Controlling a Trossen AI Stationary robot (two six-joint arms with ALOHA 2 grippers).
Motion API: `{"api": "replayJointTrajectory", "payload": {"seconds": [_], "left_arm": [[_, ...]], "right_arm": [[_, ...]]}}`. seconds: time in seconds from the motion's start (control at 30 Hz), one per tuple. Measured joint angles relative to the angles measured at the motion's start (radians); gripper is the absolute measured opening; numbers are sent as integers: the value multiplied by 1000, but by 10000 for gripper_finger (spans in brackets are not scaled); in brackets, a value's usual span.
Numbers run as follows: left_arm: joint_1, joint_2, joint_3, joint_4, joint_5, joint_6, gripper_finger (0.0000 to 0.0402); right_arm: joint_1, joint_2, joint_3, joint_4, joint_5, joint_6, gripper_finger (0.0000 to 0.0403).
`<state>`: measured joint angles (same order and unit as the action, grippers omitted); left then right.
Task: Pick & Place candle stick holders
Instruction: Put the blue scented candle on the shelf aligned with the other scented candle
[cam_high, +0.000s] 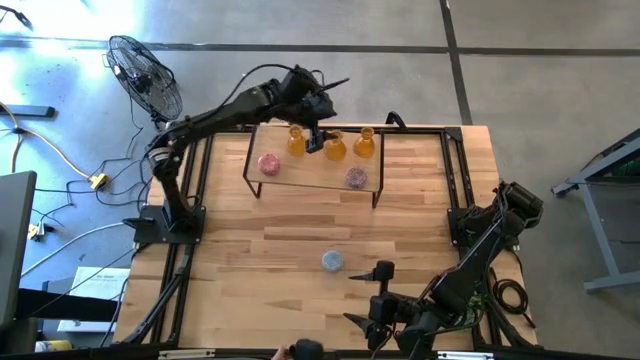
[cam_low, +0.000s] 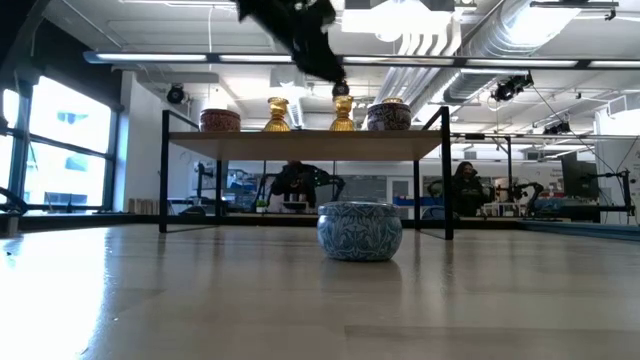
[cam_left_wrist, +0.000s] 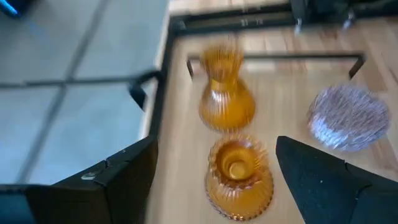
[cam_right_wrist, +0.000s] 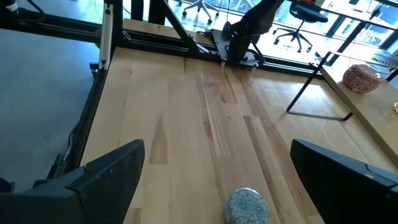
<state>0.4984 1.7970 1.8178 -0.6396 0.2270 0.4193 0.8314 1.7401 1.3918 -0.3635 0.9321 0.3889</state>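
Note:
A low black-framed wooden shelf (cam_high: 300, 180) stands at the table's far middle. On it are a pink holder (cam_high: 268, 163), three amber holders (cam_high: 296, 141) (cam_high: 334, 148) (cam_high: 364, 142) and a mauve holder (cam_high: 356, 178). My left gripper (cam_high: 316, 135) hovers open just above the middle amber holder (cam_left_wrist: 239, 177), with a finger on either side of it and touching nothing. The light blue holder (cam_high: 332, 261) rests on its base on the table, in front of the shelf. My right gripper (cam_right_wrist: 217, 149) is open and empty at the near edge, with the blue holder (cam_right_wrist: 247, 206) ahead of it.
The shelf's black legs (cam_low: 446, 170) stand on the table. Black frame rails (cam_high: 455, 170) run along the table's left and right sides. A fan (cam_high: 145, 75) stands off the table at the far left. Bare wood lies between the shelf and the blue holder.

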Motion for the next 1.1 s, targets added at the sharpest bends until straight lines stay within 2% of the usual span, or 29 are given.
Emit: {"api": "replayJointTrajectory", "payload": {"seconds": [0.2,0.43,0.63,0.7,0.8,1.1], "left_arm": [[-73,-144,30,0,-55,47,321],[-214,-304,37,-64,-43,47,321],[-375,-358,37,-316,160,47,321],[-429,-356,36,-396,189,47,321],[-513,-358,16,-460,156,43,321],[-712,-357,-167,-397,10,-5,321]], "right_arm": [[0,0,0,-3,-5,0,398],[1,0,0,-5,-28,11,398],[2,0,0,-6,-25,16,398],[3,0,0,-5,-22,10,398],[3,0,0,-2,-21,-3,398],[3,0,0,-3,-21,-31,398]]}}
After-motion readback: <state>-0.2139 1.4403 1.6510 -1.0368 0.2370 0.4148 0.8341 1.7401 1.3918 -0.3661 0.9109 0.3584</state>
